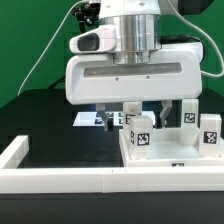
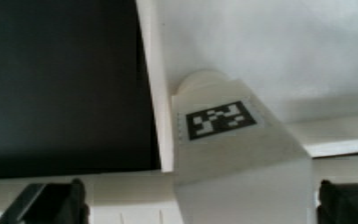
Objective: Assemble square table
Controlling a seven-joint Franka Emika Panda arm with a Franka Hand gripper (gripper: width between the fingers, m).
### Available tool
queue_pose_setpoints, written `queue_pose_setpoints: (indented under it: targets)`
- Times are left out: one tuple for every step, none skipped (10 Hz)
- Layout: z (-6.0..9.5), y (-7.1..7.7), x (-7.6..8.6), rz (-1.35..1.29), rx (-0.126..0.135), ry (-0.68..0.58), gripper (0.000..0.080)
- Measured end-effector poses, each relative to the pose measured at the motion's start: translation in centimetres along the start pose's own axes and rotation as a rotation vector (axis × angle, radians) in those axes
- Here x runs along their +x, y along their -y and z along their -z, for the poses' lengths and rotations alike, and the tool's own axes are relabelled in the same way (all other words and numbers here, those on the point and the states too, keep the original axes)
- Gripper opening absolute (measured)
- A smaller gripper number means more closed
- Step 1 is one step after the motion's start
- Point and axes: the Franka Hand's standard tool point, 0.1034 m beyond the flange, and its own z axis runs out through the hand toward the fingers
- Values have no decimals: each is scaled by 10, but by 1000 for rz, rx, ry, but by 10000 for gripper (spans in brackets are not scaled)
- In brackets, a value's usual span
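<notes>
Gripper (image 2: 197, 203): fingers spread wide, holding nothing, poised above a leg.
Leg (image 2: 217, 118): upright on the square tabletop (image 1: 160, 160).
Other legs (image 1: 209, 132): standing at the tabletop's other corners.
Border wall (image 1: 60, 180): alongside the tabletop.

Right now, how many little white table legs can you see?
4. One leg stands under the gripper on the square slab; one behind; two far on the exterior view's right.
</notes>
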Motion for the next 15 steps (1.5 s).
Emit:
queue_pose_setpoints:
  targets:
    - [0, 0, 0, 44, -3, 4, 649]
    - [0, 0, 0, 53, -2, 5, 649]
    - [0, 0, 0, 50, -3, 4, 513]
    - [0, 0, 0, 50, -3, 5, 373]
    - [0, 0, 0, 50, -3, 5, 373]
    - [0, -1, 0, 40, -3, 5, 291]
    - [0, -1, 0, 8, -3, 5, 291]
    - [0, -1, 0, 9, -3, 5, 291]
    - [0, -1, 0, -31, -3, 4, 291]
    - [0, -1, 0, -172, -1, 2, 291]
    - [0, -2, 1, -267, -1, -3, 291]
    - [0, -2, 2, -337, -3, -9, 291]
    - [0, -4, 2, -449, -4, -10, 292]
    - [0, -9, 2, -567, -7, -13, 298]
    - [0, -11, 1, -628, -12, -11, 298]
